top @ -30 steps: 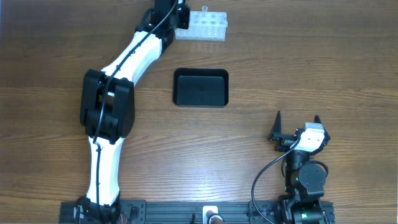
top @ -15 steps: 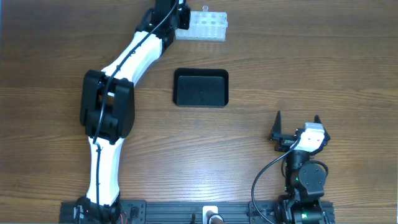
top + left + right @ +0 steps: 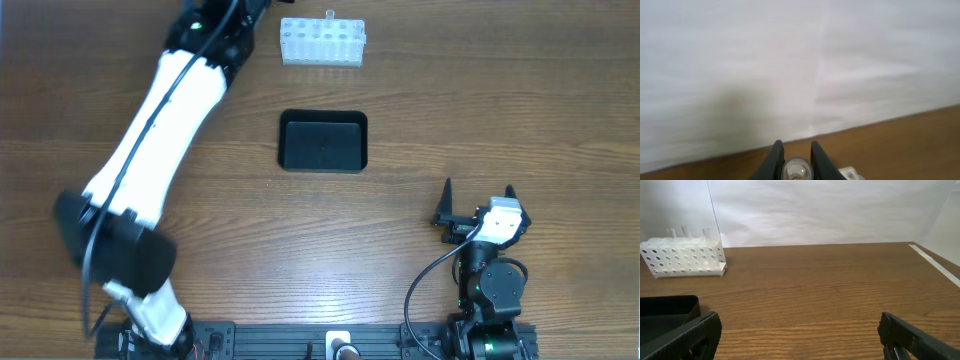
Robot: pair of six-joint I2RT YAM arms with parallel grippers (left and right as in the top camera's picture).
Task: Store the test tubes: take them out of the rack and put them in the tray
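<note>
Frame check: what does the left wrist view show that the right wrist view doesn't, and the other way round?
Left wrist view: the left end effector shut on a clear test tube. Right wrist view: the right end effector open over bare wood, the white rack with tubes standing in it, and a corner of the black tray. Both: the wooden table and the white wall behind it.

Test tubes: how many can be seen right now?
4. One test tube sits in the left claw; three more stick up from the rack. Other clear ones may be hidden.
</note>
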